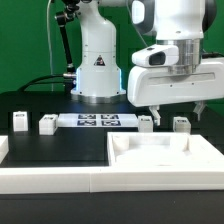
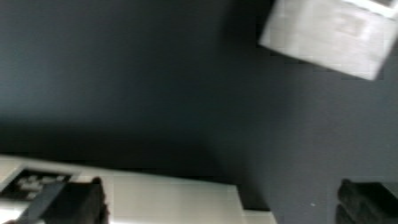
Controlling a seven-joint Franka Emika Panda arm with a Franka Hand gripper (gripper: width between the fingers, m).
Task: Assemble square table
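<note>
The square table top (image 1: 165, 152) lies face up, recess showing, at the front on the exterior view's right. Several white leg pegs stand behind it: two (image 1: 19, 122) (image 1: 47, 125) on the exterior view's left and two (image 1: 146, 123) (image 1: 181, 124) near the top's rear edge. My gripper (image 1: 177, 110) hangs open just above those two nearer pegs and holds nothing. In the wrist view the gripper (image 2: 214, 205) has its dark fingers (image 2: 370, 200) wide apart over a white slab (image 2: 169, 198), probably a leg peg. A blurred white piece (image 2: 329, 35) lies farther off; I cannot tell which part it is.
The marker board (image 1: 97, 120) lies flat between the peg pairs. A long white rail (image 1: 50, 180) borders the black board along the front. The robot's white base (image 1: 98, 70) stands behind, with cables on the exterior view's left.
</note>
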